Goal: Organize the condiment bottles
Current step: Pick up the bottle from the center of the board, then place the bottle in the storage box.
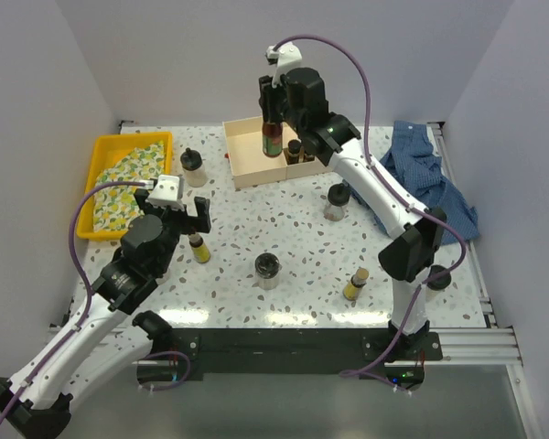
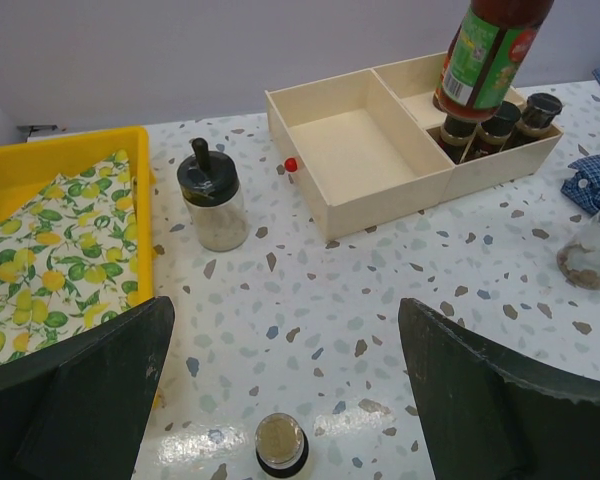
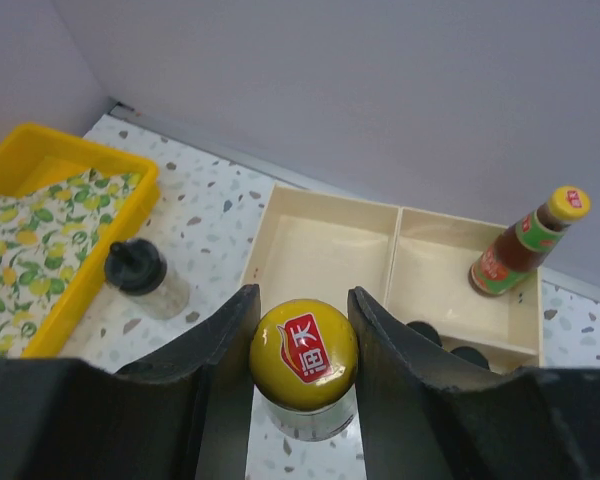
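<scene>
My right gripper (image 1: pixel 273 102) is shut on the yellow cap (image 3: pixel 303 353) of a slim red sauce bottle (image 2: pixel 490 50), which hangs above the pale wooden box (image 1: pixel 256 165) near its divider. Another sauce bottle (image 3: pixel 525 245) leans in the far corner of the right compartment, with small dark-capped bottles (image 2: pixel 500 125) at that compartment's near side. The left compartment (image 2: pixel 355 150) holds nothing. My left gripper (image 1: pixel 178 215) stands open over the table, a tiny yellow bottle (image 1: pixel 199 249) just below it; its cap (image 2: pixel 280 443) shows between the fingers.
Black-lidded jars stand loose: one (image 1: pixel 193 167) by the yellow tray (image 1: pixel 105 146), one (image 1: pixel 337 201) right of centre, one (image 1: pixel 267 271) near the front. Another tiny yellow bottle (image 1: pixel 355 283) stands front right. A blue cloth (image 1: pixel 430 174) is bunched at the right edge.
</scene>
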`<state>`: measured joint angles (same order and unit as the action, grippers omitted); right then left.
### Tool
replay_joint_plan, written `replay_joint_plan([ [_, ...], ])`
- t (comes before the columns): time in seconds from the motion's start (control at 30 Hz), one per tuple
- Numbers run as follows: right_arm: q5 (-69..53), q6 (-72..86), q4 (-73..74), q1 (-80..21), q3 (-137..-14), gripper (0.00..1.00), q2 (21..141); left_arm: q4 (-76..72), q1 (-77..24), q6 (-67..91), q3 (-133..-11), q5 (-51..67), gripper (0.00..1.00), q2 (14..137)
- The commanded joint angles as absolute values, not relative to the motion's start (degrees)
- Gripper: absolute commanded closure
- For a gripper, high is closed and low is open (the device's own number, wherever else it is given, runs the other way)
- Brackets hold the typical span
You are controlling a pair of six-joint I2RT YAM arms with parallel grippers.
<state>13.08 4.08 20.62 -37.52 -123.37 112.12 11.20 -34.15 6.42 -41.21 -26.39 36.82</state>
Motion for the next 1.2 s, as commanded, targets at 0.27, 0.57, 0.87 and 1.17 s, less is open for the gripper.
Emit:
replay_joint_plan([
  [0.27,13.4,1.1,2.8,-29.5,-141.9,1.0,125.5,8.1,-34.8,6.9,-41.1,-27.2,0.0,36.1],
  [0.57,11.8,3.4,-8.8,-24.3,-147.2,1.0,133.9,8.2,-35.2,6.8,-41.0,-28.3,0.0,36.3],
  [0.87,8.7,2.2,-17.1,-21.7,-147.4,1.0,141.1,8.0,-35.2,6.7,-40.9,-28.0,0.0,37.2],
  [1.17,5.4,0.4,-22.9,-21.2,-148.3,1.0,146.8,7.8,-35.2,6.6,-41.0,-27.3,0.0,38.5],
])
